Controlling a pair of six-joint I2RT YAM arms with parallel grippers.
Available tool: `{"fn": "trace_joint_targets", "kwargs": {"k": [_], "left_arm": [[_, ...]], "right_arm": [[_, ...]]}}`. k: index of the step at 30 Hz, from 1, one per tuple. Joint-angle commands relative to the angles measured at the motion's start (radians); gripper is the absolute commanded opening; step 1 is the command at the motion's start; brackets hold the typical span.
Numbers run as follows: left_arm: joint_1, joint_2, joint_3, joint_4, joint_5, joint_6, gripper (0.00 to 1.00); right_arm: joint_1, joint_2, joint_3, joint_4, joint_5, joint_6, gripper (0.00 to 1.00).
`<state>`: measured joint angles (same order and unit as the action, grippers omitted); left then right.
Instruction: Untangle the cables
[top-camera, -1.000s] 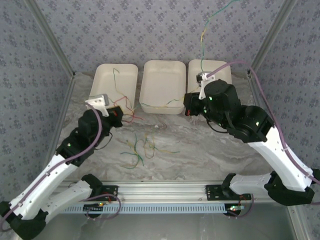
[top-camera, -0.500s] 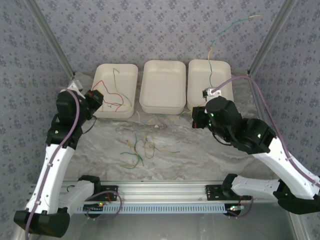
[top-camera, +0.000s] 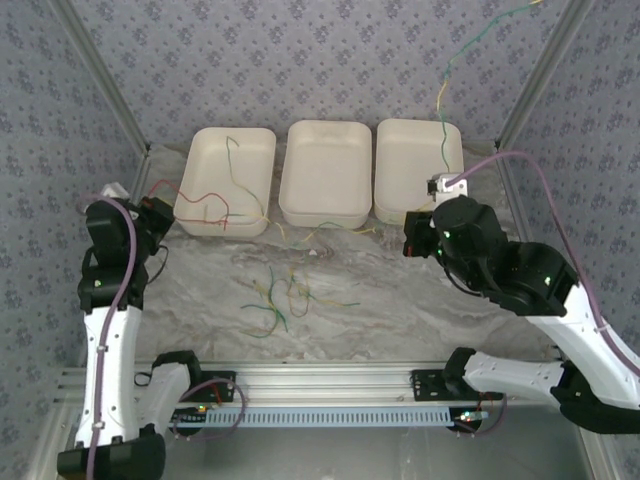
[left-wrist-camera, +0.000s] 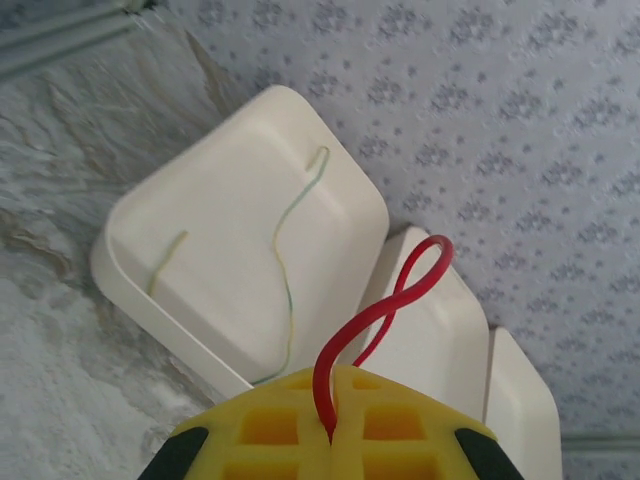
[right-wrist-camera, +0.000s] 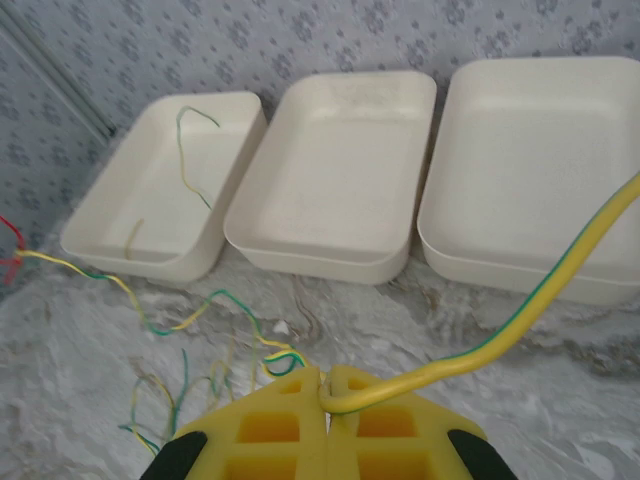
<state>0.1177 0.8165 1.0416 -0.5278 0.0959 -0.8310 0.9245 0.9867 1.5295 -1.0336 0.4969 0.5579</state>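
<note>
Middle tray (top-camera: 323, 185) is flanked by two more trays, rims nearly touching. Patterned walls stand close behind and to both sides. Bare tabletop (top-camera: 420, 300) lies in front of it, to the right of the loose cables (top-camera: 278, 300), which are heaped front-left of it. Left arm (top-camera: 105, 300) is upright, far left of the middle tray, left jaws clamped on a red cable (left-wrist-camera: 372, 312). Right arm (top-camera: 520, 275) crouches front-right of the tray, right jaws pinched on a yellow-green cable (right-wrist-camera: 500, 340) that rises up behind. Since half a second ago, both arms have drawn further outward from the middle tray.
</note>
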Motion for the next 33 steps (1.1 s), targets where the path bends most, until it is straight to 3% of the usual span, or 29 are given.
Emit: {"fn": "trace_joint_targets", "kwargs": {"k": [1,7,8,13,16,19,23,25,30,31,33], "left_arm": [[0.058,0.025,0.125,-0.069,-0.073,0.068,0.0],[0.094,0.078,0.231,-0.233,-0.306,0.157,0.0],[0.101,0.076,0.22,-0.225,-0.288,0.158,0.0],[0.064,0.053,0.069,0.028,0.125,0.097,0.0],[-0.093,0.043,0.011,0.108,0.171,0.111,0.0],[-0.294,0.037,-0.026,0.076,0.065,0.138,0.0],[-0.475,0.037,-0.145,0.097,-0.037,0.103,0.0],[-0.549,0.041,-0.223,0.144,-0.092,0.09,0.0],[-0.627,0.113,-0.36,0.334,-0.084,0.04,0.0],[-0.633,0.139,-0.367,0.356,-0.078,0.029,0.07],[-0.644,0.191,-0.354,0.362,-0.074,0.024,0.4]], "right_arm": [[-0.002,-0.056,-0.019,-0.06,0.057,0.013,0.0],[-0.013,-0.079,0.069,-0.131,0.137,-0.02,0.0],[-0.016,-0.085,0.078,-0.125,0.14,-0.032,0.0],[-0.03,-0.045,0.144,-0.064,0.098,-0.084,0.0],[-0.044,-0.002,0.195,-0.005,0.054,-0.114,0.0],[-0.057,0.053,0.278,0.018,0.044,-0.122,0.0],[-0.074,0.118,0.374,0.053,0.036,-0.159,0.0],[-0.086,0.149,0.407,0.075,0.017,-0.174,0.0],[-0.105,0.18,0.386,0.177,-0.047,-0.185,0.0],[-0.115,0.18,0.367,0.203,-0.065,-0.183,0.0],[-0.12,0.178,0.332,0.245,-0.084,-0.175,0.0]]}}
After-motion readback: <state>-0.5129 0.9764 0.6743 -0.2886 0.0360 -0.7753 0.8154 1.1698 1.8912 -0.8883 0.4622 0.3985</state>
